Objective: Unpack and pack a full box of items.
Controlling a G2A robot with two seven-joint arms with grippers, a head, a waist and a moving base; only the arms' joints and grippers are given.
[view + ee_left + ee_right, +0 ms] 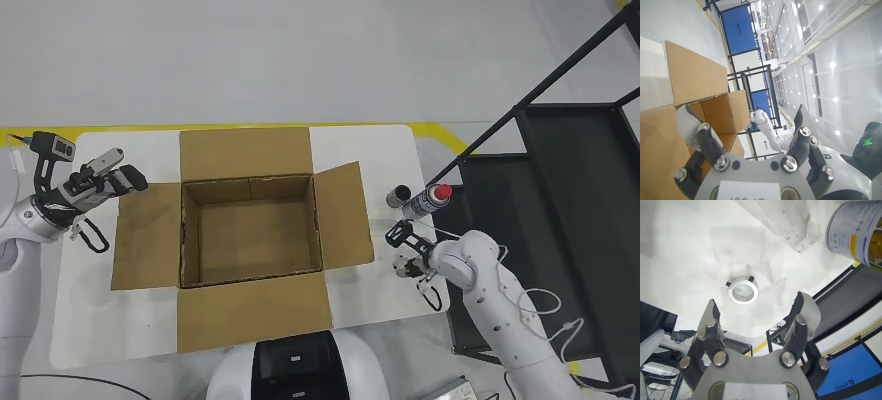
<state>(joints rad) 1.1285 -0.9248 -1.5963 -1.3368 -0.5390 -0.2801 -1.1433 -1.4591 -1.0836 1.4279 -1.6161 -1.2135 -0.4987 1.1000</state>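
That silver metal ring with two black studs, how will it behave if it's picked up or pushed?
The silver metal ring with two black studs looks solid, so probably stiff and heavy for its size. It lies flat on the white table, so a push should slide, not roll it. Its smooth wall may slip.

Open cardboard box centred before me, upright, four flaps splayed flat, brown floor showing, red-capped spray can just beside small dark cylinder on my right, metal ring lying flat, apart from both.
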